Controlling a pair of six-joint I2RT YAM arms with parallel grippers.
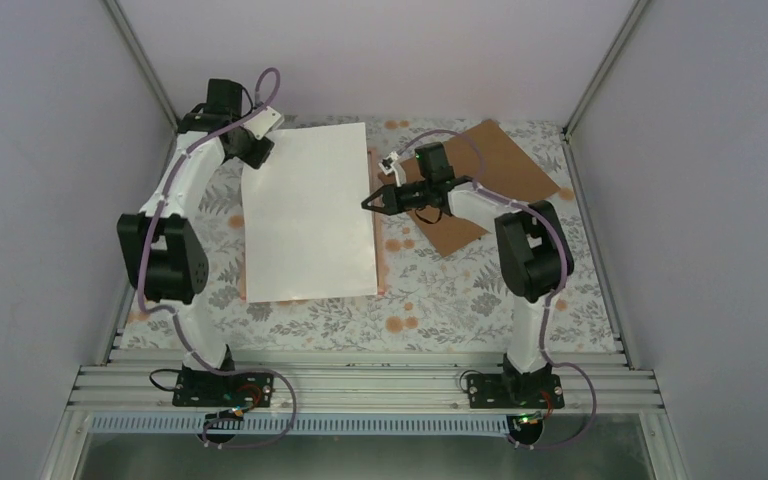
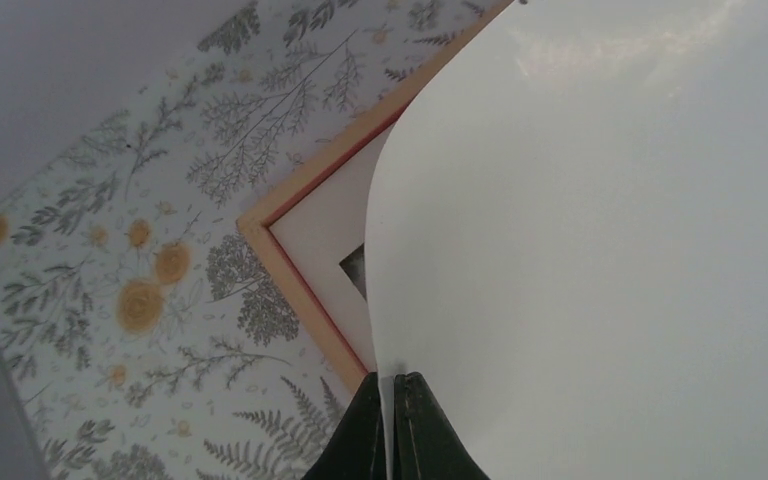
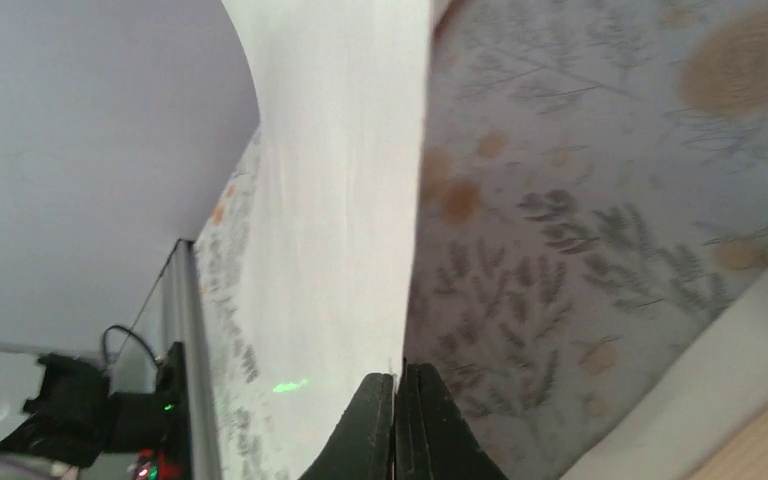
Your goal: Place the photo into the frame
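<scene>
The photo (image 1: 305,210) lies white side up over the pink frame (image 1: 379,235), whose thin rails show along its right and near edges. My left gripper (image 1: 261,155) is shut on the photo's far left corner. In the left wrist view the jaws (image 2: 392,380) pinch the sheet's edge, and the photo (image 2: 610,250) curves up above the frame's corner (image 2: 290,275). My right gripper (image 1: 370,202) is at the photo's right edge. Its jaws (image 3: 397,378) are closed on the edge of the sheet (image 3: 340,200), which bows upward.
A white border mat (image 2: 315,235) sits inside the frame under the photo. A brown backing board (image 1: 495,165) lies at the back right, partly under my right arm. The floral table cover (image 1: 440,290) is walled in on three sides.
</scene>
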